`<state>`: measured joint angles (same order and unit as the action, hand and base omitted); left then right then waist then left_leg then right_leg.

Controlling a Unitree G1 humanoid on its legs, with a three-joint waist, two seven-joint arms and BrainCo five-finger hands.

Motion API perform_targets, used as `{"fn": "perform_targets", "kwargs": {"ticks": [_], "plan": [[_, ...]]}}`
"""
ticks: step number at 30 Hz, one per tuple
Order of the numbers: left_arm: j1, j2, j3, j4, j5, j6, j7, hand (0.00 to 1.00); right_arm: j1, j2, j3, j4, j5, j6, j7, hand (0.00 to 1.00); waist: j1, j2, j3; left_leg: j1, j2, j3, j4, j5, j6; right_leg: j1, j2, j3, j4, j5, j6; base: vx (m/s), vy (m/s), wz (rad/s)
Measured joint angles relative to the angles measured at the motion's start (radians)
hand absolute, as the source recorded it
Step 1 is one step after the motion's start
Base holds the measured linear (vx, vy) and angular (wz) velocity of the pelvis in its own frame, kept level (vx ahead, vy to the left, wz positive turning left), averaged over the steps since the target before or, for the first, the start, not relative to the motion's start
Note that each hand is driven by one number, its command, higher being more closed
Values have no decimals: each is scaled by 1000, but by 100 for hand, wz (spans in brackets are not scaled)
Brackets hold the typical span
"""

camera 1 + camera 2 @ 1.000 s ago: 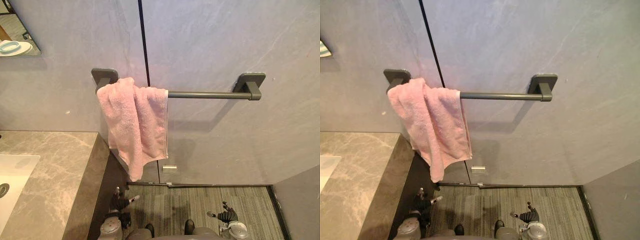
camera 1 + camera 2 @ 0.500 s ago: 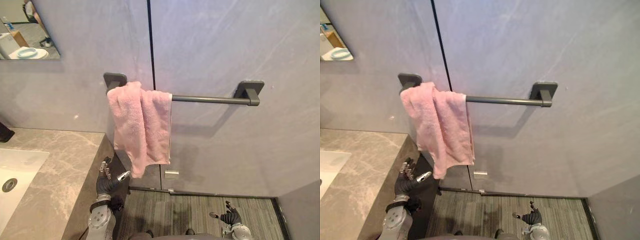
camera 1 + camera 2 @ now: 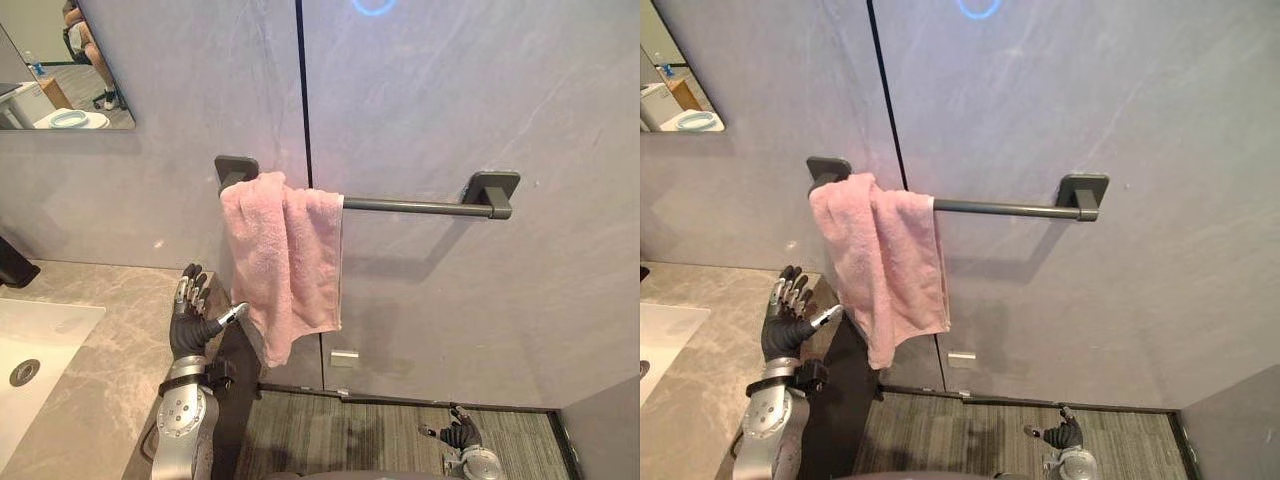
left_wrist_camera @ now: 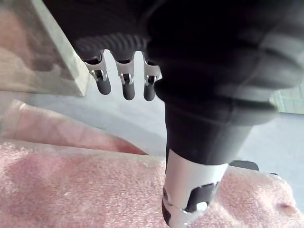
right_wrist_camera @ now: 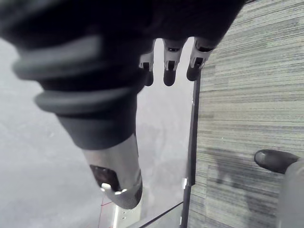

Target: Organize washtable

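A pink towel (image 3: 285, 255) hangs bunched over the left end of a dark grey towel bar (image 3: 410, 205) on the grey wall. My left hand (image 3: 188, 325) is raised beside the counter's end, just left of the towel's lower half. It is open, fingers straight up and thumb pointing at the towel's edge. I cannot tell if the thumb touches it. In the left wrist view the pink towel (image 4: 71, 190) lies right past the thumb (image 4: 190, 190). My right hand (image 3: 458, 435) hangs low near the floor at the lower right, open and holding nothing.
A grey marble counter (image 3: 90, 350) with a white sink (image 3: 30, 335) fills the lower left, with a dark object (image 3: 12, 265) at its back edge. A mirror (image 3: 60, 70) hangs on the wall above. Striped carpet (image 5: 247, 118) covers the floor below the bar.
My left hand has risen from near the floor to counter height beside the towel. The camera has tilted up and shifted. The right hand stays low.
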<state>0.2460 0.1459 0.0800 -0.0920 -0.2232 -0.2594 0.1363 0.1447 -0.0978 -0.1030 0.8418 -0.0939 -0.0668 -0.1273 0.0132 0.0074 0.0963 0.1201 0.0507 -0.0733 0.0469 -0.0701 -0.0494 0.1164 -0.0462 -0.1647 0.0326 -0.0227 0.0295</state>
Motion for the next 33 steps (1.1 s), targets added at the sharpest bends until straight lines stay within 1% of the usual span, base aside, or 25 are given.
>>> {"fn": "perform_targets", "kwargs": {"ticks": [6, 10, 11, 12, 13, 15, 17, 22, 27, 28, 33], "plan": [[-39, 69, 2, 1, 23, -2, 1, 0, -1, -24, 4, 9, -16, 3, 8, 0, -3, 0, 0, 8, 2, 1, -14, 3, -4, 3, 8, 7, -15, 10, -7, -2, -1, -4], [-77, 91, 11, 8, 39, -2, 3, 0, -2, -44, 4, 9, -22, 3, 22, 0, -7, 3, 0, 12, 2, 3, -14, 6, -7, 8, 13, 9, -37, 23, -9, 10, 2, -2], [-79, 103, 11, 9, 40, -2, 3, 0, -4, -47, 5, 9, -25, 3, 23, 0, -12, 3, 0, 15, 2, 4, -15, 6, -7, 12, 13, 9, -39, 24, -10, 0, 0, 0], [-81, 114, 12, 18, 40, -2, 3, 0, -4, -52, 5, 9, -26, 3, 23, 0, -26, 3, 0, 19, 2, 4, -17, 6, -7, 19, 14, 8, -46, 25, -10, 0, 0, 0], [-95, 118, 14, 38, 40, -2, 5, 0, -5, -58, 5, 9, -26, 3, 23, 0, -28, 5, -1, 23, 1, 6, -22, 6, -7, 23, 14, 10, -55, 30, -11, 9, 13, -3], [-118, 123, 14, 62, 39, -2, 14, 0, -7, -64, 8, 9, -27, 3, 24, 0, -27, 7, 0, 25, 2, 12, -30, 6, -7, 23, 16, 18, -65, 39, -12, 1, 13, -13], [-134, 157, 15, 89, 40, -1, 19, 0, -16, -70, 26, 9, -30, 3, 25, 0, -28, 8, 1, 26, 3, 22, -31, 6, -8, 23, 18, 29, -76, 46, -11, -13, 16, -15], [-161, 194, 22, 136, 40, -1, 19, 0, -17, -70, 28, 9, -34, 5, 29, 0, -37, 5, 2, 32, 1, 21, -37, 6, -8, 37, 17, 28, -92, 51, -9, -2, 3, -1], [-188, 207, 24, 167, 46, -1, 21, 0, -24, -74, 46, 9, -35, 5, 42, 0, -34, 5, 3, 32, 0, 20, -46, 7, -8, 37, 17, 26, -103, 54, -8, -4, 3, 1], [-188, 216, 22, 169, 52, -1, 20, 100, -24, -75, 46, 9, -35, 6, 42, 0, -34, 5, 3, 32, 1, 20, -47, 7, -8, 37, 17, 25, -104, 54, -8, 0, 0, 0], [-193, 221, -1, 182, 72, 1, 17, 100, -29, -78, 46, 6, -36, 6, 42, 0, -37, 4, 3, 32, 0, 23, -49, 7, -8, 36, 17, 28, -106, 54, -8, 0, 0, 0]]}}
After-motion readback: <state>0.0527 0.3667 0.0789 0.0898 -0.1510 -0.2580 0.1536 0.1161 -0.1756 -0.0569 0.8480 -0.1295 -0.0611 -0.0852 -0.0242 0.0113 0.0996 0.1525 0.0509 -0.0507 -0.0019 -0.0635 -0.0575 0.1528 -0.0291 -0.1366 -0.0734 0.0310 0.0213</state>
